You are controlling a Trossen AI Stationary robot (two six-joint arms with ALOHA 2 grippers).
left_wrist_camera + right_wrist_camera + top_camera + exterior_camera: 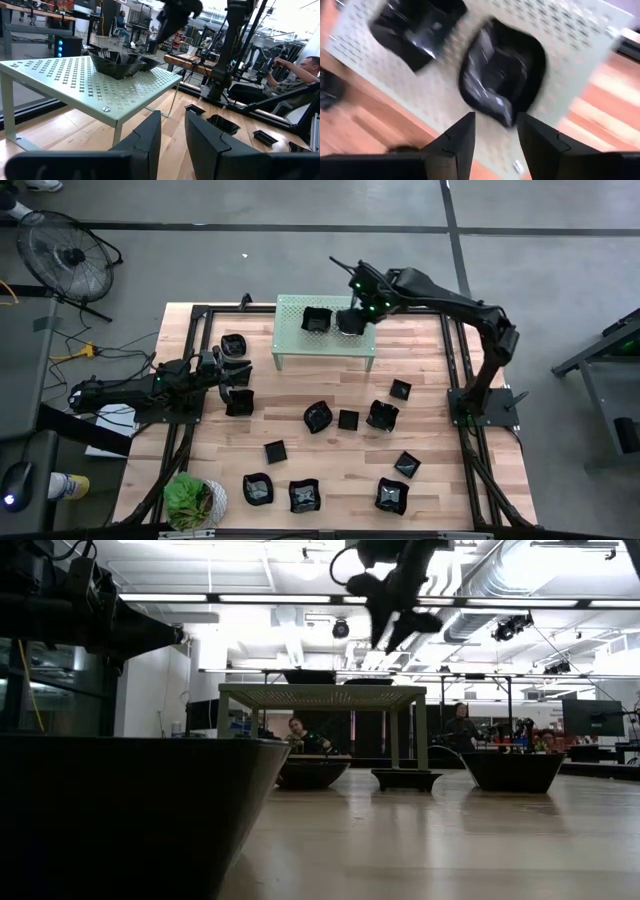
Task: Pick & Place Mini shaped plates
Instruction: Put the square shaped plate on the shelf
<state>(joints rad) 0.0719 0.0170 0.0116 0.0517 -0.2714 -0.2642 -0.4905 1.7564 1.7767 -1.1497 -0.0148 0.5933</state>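
1. Mini shaped plates (pixel 317 417): glossy black, both on the shelf and scattered around it.
2. Shelf (pixel 324 340): pale green metal, dotted with rows of small perforations.
3. Worktop (pixel 330 390): light wood planks, black framed.
4. Plant (pixel 186 498), well away from the shelf: green.

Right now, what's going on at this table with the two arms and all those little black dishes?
The robot is moving mini shaped plates onto a pale green shelf. Two plates sit on it now. The right gripper hangs open just above the second plate, holding nothing. The left gripper waits at the table's left side, its fingers apart and empty. About a dozen more plates lie scattered on the wooden table.
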